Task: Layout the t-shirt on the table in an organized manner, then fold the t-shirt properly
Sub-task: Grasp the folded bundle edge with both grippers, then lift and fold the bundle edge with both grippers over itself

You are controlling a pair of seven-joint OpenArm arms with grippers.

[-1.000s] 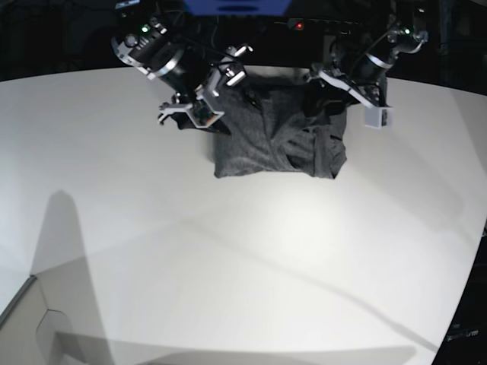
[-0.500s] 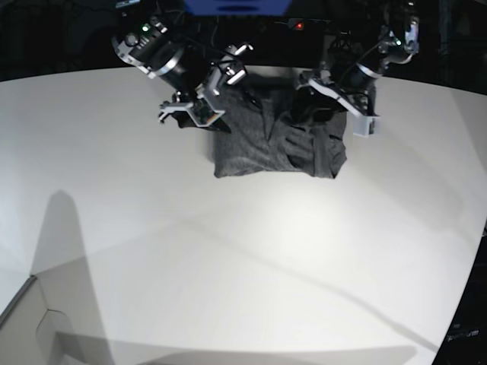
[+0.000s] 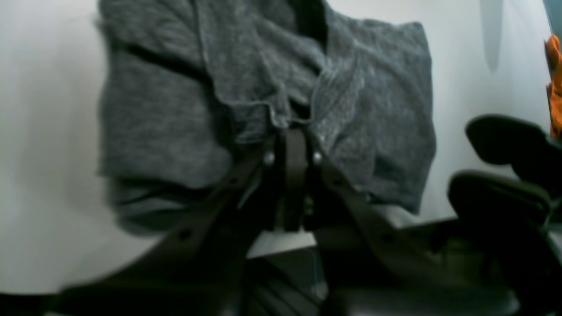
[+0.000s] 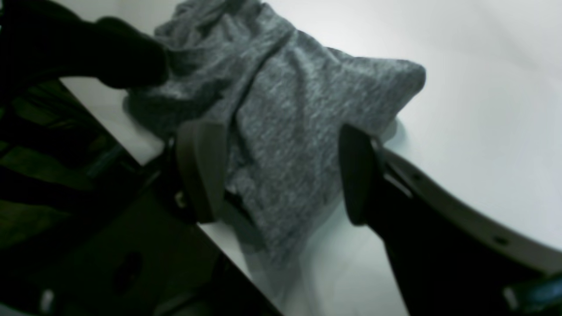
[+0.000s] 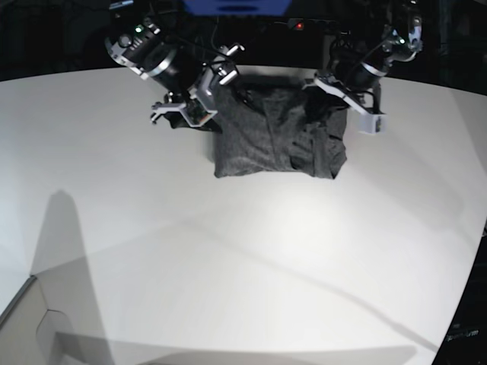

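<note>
The t-shirt [image 5: 278,133] lies bunched at 12 o'clock on the table [image 5: 228,258], close to the far edge, nowhere near spread out. My left gripper [image 3: 293,131] is pinched together on a puckered fold near the shirt's middle; cloth gathers right at its tips. My right gripper [image 4: 281,171] stands wide apart, 1 finger on each side of a hanging flap of the shirt, gripping nothing.

Risks from here, as I judge them: the left pinch may have caught 2 or more layers, so lifting could drag the whole bundle instead of opening it. The hold looks thin, right at a hem, and the soft knit could slip free once it takes weight. If my right side clamps on the loose flap where it is, I may pull against my own left hold and twist the shirt tighter. Part of the fabric sits at the table's edge and could slide off at 12 o'clock.

Around it there is only bare white surface toward 6 o'clock, plenty of room. Something orange [image 3: 554,83] shows at 3 o'clock in my left wrist view; I cannot tell what it is.
</note>
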